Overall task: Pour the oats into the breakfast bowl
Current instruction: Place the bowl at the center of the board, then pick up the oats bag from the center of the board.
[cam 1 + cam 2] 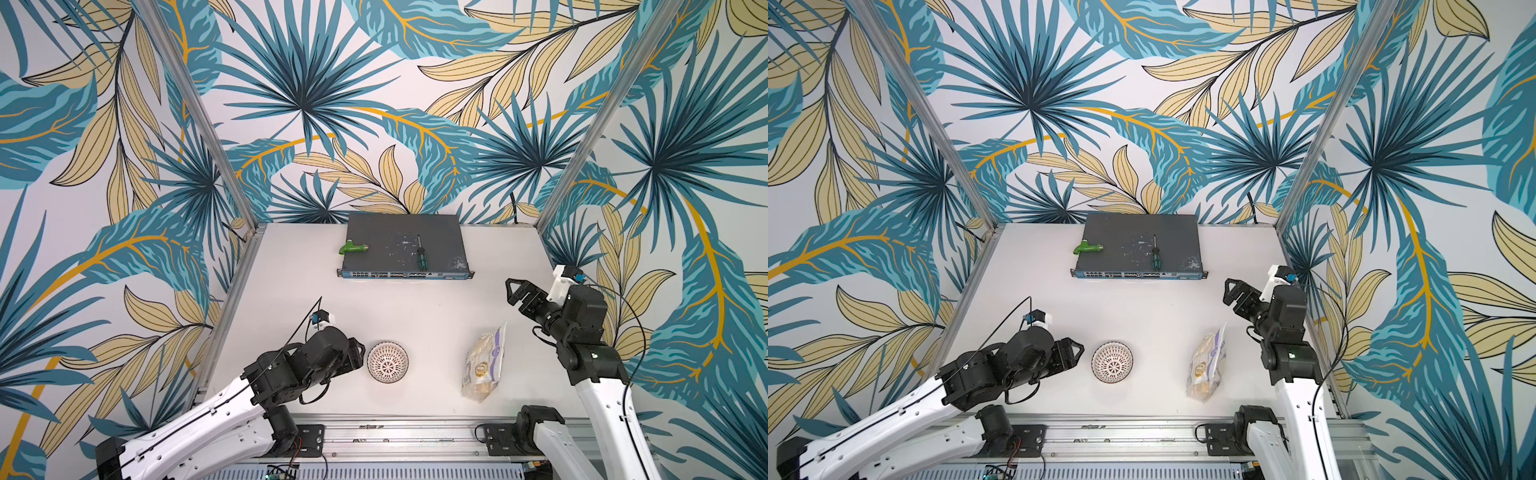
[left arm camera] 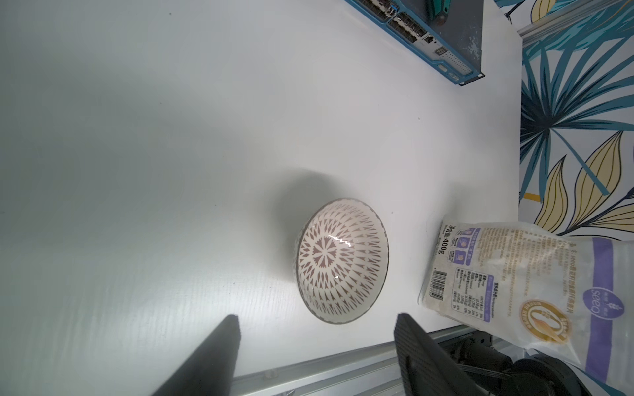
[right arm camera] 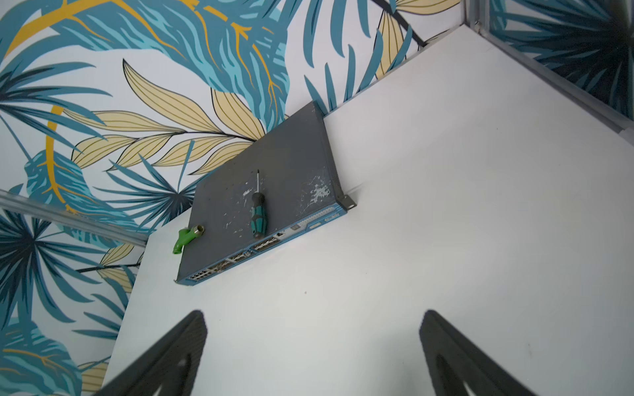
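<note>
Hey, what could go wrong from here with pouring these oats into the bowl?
The left gripper, open, sits right beside the breakfast bowl; a stray move might knock it aside. The oats pouch is soft plastic, so the right gripper may grip it badly and spill flakes on the table.

Bright, even light from above, white table (image 2: 137, 137) with a soft sheen, diffuse shadow beside the breakfast bowl (image 2: 343, 260), small glare streak inside it, wide-angle bending at top-view edges, left end effector (image 2: 317, 316) and right end effector (image 3: 313, 312) blurred
</note>
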Robot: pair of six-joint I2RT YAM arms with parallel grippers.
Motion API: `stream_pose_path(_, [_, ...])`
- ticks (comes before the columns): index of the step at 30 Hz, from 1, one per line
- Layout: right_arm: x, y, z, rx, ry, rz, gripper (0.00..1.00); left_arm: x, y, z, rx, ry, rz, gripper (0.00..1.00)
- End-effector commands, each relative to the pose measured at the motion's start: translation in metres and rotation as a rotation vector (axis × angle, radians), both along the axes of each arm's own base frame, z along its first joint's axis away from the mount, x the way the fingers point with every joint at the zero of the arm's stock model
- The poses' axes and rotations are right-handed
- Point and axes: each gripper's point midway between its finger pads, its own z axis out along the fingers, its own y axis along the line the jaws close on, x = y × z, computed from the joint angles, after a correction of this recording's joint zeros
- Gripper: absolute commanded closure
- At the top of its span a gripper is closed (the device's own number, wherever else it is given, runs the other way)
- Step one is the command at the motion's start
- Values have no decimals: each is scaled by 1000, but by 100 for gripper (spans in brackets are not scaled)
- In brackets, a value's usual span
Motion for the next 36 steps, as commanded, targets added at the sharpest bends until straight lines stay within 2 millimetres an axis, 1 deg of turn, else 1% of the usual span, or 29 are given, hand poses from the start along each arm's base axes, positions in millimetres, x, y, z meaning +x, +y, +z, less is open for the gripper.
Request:
stream_pose_path(1, [-36,15,-10,-29,166,94,0,-9,14,-12,68,13,-26,25])
stream_pose_path(3, [-48,16,-2,-47,205,97,1,-10,18,-12,70,3,-17,24])
stream_pose_path(5, [-62,18,-3,-33,254,113,1,-9,20,-11,60,-13,-9,24])
stream_pose_path(8, [-81,23,-19,-7,333,145,1,-9,20,-11,41,-25,-3,22])
stream_pose_path(12, [-100,22,-47,-21,419,155,4,-11,21,-12,31,-26,-4,20])
stream_pose_path(15, [-104,27,-63,4,449,180,7,-12,20,-14,13,-25,-8,20])
stream_pose_path(17, [-105,30,-66,20,450,193,10,-14,19,-16,8,-18,-13,20])
stream_pose_path(21, [-103,37,-68,42,437,216,19,-17,22,-20,5,0,-1,19])
stream_pose_path(24, [-103,41,-77,44,456,234,24,-17,21,-21,-11,2,4,19])
stream_pose_path(27, [-102,44,-78,38,452,245,33,-18,20,-22,-19,6,4,19])
stream_pose_path(30, [-99,47,-76,38,437,259,46,-17,20,-21,-23,6,7,19])
stream_pose_path(32, [-96,51,-75,42,436,273,59,-17,18,-19,-30,2,8,19])
stream_pose_path(34, [-92,55,-74,38,431,289,75,-16,17,-15,-34,-1,8,20])
stream_pose_path(36, [-86,60,-68,32,414,306,92,-15,17,-12,-36,-6,6,19])
